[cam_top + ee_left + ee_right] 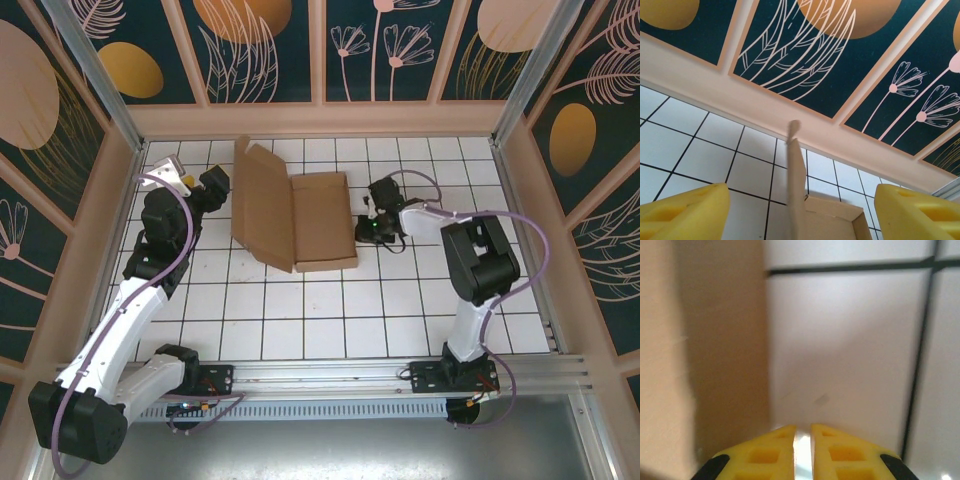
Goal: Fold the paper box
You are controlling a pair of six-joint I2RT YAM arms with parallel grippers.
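Left end effector: fingers wide apart, just beside the raised left panel of the paper box; the panel edge stands upright between them, untouched. The box lies mid-tabletop, with open tiles on its near side. Right end effector at the box's right edge: fingers almost together, a thin slit between, clamping nothing visible.

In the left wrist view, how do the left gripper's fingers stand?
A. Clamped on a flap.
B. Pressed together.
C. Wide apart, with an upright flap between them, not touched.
C: the yellow fingers of the left gripper sit at both frame edges, far from the upright flap of the paper box.
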